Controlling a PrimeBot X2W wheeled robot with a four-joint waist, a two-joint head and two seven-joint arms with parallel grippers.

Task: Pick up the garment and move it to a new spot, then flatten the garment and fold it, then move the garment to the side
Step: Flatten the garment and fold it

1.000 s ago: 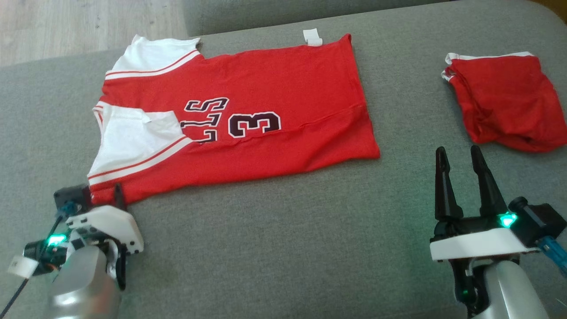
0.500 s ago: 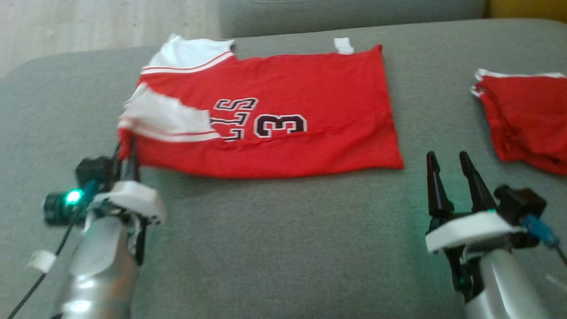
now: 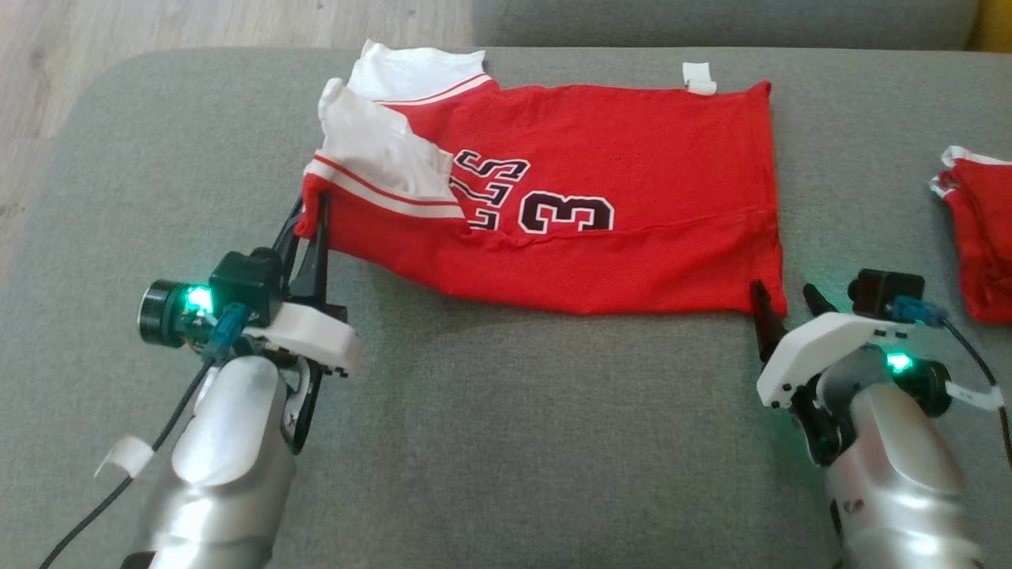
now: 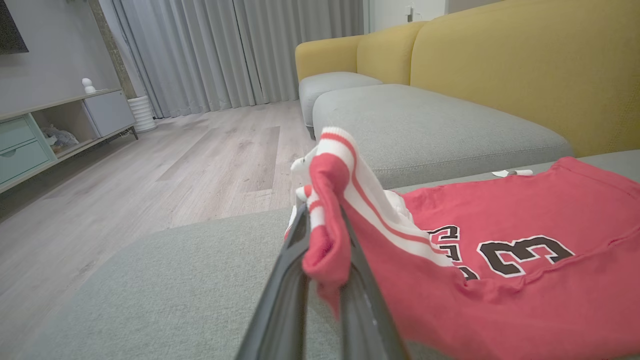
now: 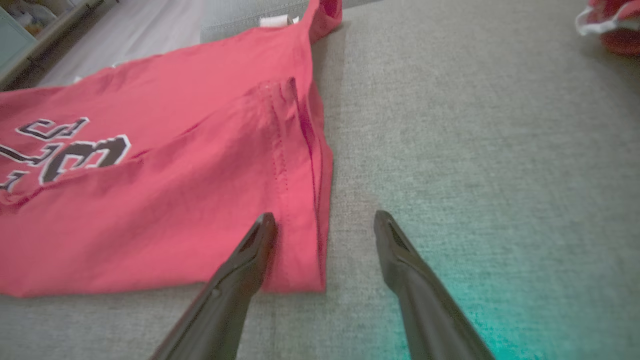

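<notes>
The garment (image 3: 617,158) is a red jersey with white shoulder panels and a black "3", spread on a grey sofa cushion (image 3: 514,442). My left gripper (image 3: 312,207) is shut on its near left corner, which is lifted and folded over toward the middle. In the left wrist view the red and white cloth (image 4: 330,200) bunches between the closed fingers of the left gripper (image 4: 322,222). My right gripper (image 3: 784,294) is open at the near right hem corner. In the right wrist view the right gripper (image 5: 325,216) straddles the hem edge of the garment (image 5: 175,175), one finger over the cloth.
A second red garment (image 3: 976,237) lies bunched at the right edge of the cushion, also the red garment (image 5: 612,25) at that view's top right. Wood floor (image 3: 158,24) lies beyond the cushion's left end. A yellow sofa back (image 4: 500,65) rises behind.
The left gripper closed on the jersey's near left corner and raised it, folding the white panel inward. The right gripper moved down to the near right hem corner. The head camera shifted.
</notes>
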